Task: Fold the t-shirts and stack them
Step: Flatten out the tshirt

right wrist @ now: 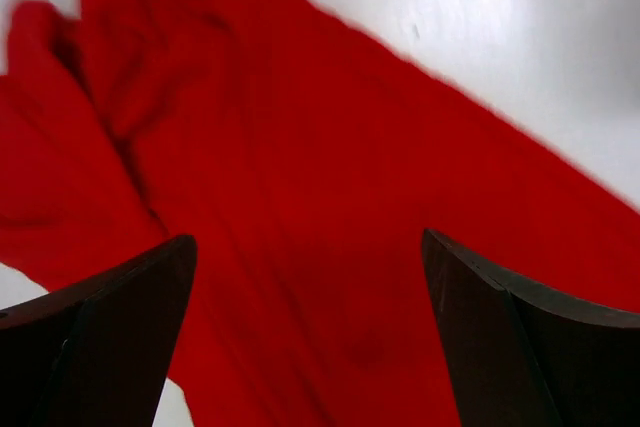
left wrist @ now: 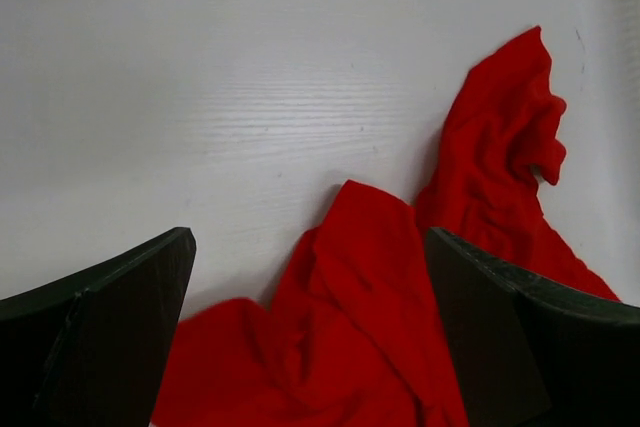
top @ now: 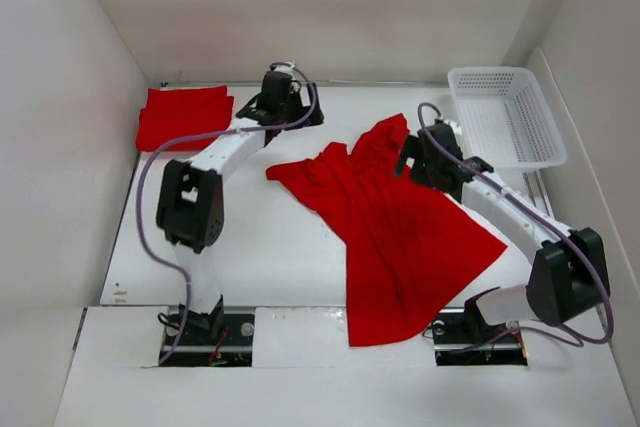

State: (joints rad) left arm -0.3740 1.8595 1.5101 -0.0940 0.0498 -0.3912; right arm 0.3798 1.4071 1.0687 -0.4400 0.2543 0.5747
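FAR LEFT TO RIGHT: In the far-left corner of the table (top: 270, 257), a folded t-shirt (top: 183, 117) lies in a neat red rectangle, which I take to be the start of the stack. To its right, my left gripper (top: 290, 102) hangs with its fingers (left wrist: 110, 327) spread wide and nothing between them, looking down on a sleeve. The loose t-shirt (top: 405, 237), the same plain red, sprawls across the middle. One sleeve points left, the upper part is bunched at the far end, and the hem reaches the near edge between the arm bases. I judge it light, limp and quick to wrinkle. It would sag from any single pinch, so I'd take it at two spread points, shoulders or hem corners, one per arm. My right gripper (top: 415, 159) hovers over the bunched top, jaws likewise apart and empty. A white basket (top: 505, 117) stands at the far right.
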